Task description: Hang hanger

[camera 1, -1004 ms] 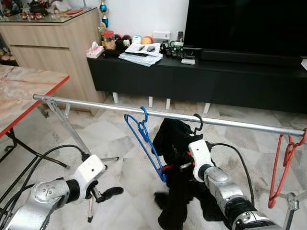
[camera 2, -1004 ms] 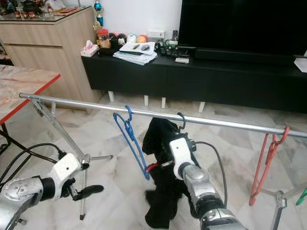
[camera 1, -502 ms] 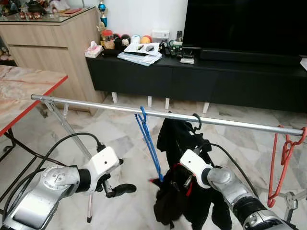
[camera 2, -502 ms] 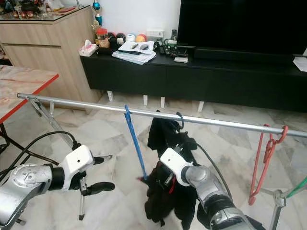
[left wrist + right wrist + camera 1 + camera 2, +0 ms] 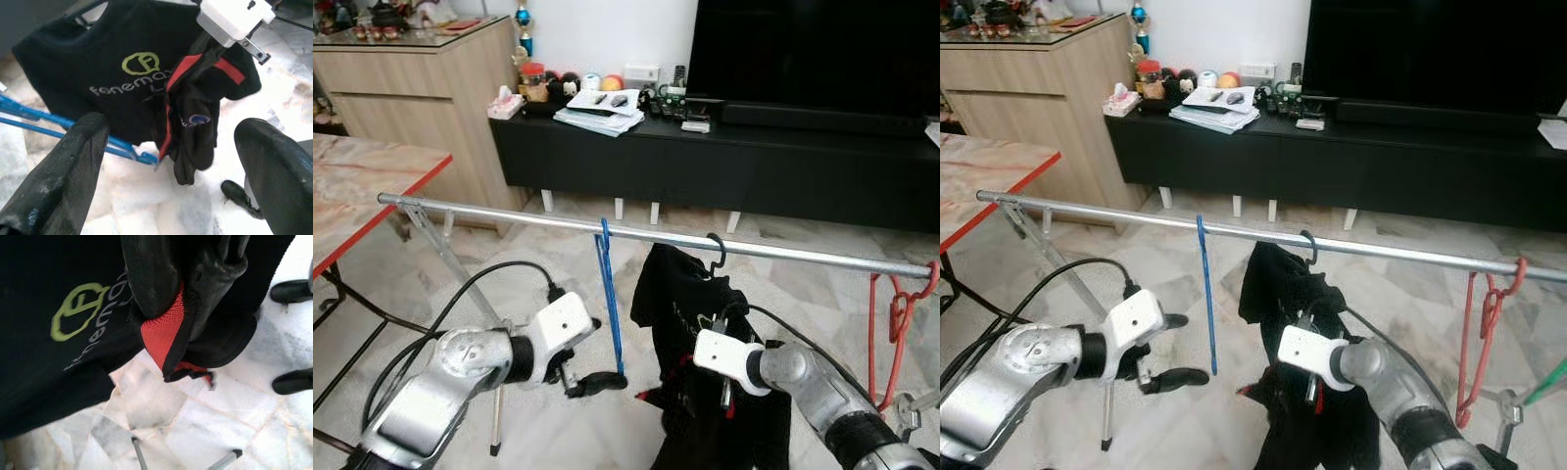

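- Rail (image 5: 509, 215): silver metal.
- Hanger (image 5: 609, 294): blue, on rail.
- Shirt (image 5: 98, 73): black, red trim, lime-green logo, grey lettering; beside blue hanger.
- Second hanger (image 5: 891, 323): red, at rail's end.
- Floor (image 5: 548, 284): pale marble, grey veining.

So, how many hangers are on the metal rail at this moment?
3. The blue hanger hangs left of centre, the black hanger carrying the black shirt is at the middle, and the red hanger is at the right end. More may hang beyond the frame.

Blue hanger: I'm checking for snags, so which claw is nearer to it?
Left. The left claw sits beside the blue hanger's lower end; the right claw pinches the black shirt farther right.
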Available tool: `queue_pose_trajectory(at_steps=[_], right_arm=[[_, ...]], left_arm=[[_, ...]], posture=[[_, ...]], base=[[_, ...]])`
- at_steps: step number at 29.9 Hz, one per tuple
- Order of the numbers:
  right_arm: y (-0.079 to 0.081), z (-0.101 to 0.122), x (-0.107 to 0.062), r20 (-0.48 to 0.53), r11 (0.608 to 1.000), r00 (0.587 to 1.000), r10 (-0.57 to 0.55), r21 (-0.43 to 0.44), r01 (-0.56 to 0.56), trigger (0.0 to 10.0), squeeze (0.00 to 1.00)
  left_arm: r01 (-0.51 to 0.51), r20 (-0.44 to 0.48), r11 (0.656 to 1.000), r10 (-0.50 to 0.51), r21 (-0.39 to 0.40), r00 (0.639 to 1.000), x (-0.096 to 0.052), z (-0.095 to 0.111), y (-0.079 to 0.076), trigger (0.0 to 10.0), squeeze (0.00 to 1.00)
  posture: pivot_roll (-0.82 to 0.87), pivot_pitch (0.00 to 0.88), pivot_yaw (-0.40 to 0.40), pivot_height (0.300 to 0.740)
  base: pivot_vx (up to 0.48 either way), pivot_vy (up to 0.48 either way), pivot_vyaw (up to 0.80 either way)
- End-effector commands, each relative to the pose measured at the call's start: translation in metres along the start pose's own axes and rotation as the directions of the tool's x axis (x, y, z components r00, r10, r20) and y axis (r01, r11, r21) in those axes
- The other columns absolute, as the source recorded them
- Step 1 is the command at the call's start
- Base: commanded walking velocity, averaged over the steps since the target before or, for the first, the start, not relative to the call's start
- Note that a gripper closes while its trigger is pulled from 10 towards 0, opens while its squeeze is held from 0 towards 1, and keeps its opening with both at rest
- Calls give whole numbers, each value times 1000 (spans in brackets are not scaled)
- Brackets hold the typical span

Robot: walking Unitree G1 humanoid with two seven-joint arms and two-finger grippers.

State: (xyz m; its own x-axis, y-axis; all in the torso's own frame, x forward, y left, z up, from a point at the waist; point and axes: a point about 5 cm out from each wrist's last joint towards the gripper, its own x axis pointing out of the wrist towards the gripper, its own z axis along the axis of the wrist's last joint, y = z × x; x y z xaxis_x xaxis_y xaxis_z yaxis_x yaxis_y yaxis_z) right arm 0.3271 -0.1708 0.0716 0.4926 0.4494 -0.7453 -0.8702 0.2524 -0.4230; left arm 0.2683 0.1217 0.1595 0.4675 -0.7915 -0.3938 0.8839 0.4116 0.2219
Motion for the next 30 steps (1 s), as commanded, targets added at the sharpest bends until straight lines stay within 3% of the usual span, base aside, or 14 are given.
queue_pose_trajectory(at_steps=[1,5,10,17,25,30], right_arm=[[-9,19,-6,88,998,996,-21,-52,25,10000,0],[-16,32,-15,170,996,985,-6,-82,20,10000,0],[-22,37,-27,175,984,984,20,-179,11,10000,0],[-15,55,-40,220,948,963,158,-306,-86,10000,0],[-20,59,-44,199,929,967,159,-361,-79,10000,0],[-19,82,-51,304,924,936,177,-378,-52,10000,0]], left_arm=[[-24,15,999,23,40,1000,4,7,1,10000,0],[-62,37,997,61,45,997,11,12,5,10000,0],[-64,53,997,62,43,997,16,16,4,10000,0],[-75,67,996,71,57,995,24,21,5,10000,0],[-89,55,995,86,53,995,27,22,7,10000,0],[-114,16,993,114,30,993,27,16,10,10000,0]], posture=[[41,0,14,740],[36,0,12,740],[34,0,7,740],[39,0,0,740],[43,0,-3,740],[46,3,-2,740]], base=[[0,0,0],[0,0,0],[0,0,0],[0,0,0],[0,0,0],[0,0,0]])
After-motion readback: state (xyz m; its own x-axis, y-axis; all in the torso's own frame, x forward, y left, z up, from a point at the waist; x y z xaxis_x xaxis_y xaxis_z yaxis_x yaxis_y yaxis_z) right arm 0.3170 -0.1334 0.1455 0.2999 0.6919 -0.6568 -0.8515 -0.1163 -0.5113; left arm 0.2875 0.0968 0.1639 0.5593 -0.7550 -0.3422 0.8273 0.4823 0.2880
